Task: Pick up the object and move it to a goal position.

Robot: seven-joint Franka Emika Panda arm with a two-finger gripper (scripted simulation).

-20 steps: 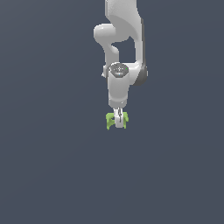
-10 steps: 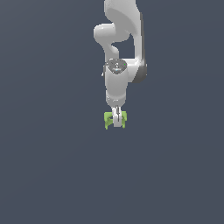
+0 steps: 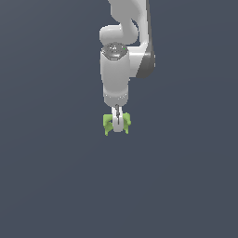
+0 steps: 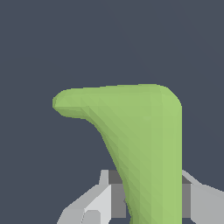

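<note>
Presently, your item one: lime-green arched piece (image 3: 109, 123), matte, pointed legs downward, sitting between the fingers of the claw (image 3: 117, 126), which is closed on it. In your wrist view the piece (image 4: 144, 144) fills about a quarter of the frame. Item two: white Panda arm (image 3: 122, 60), hanging vertically above a plain dark grey background (image 3: 46, 176).

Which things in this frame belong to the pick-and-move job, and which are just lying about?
Job:
- green piece, clamped in the tool
- tool, shut on the piece, on the white arm

Lying about:
- nothing else shows in either view, only the plain dark grey ground; no goal marker is visible
</note>
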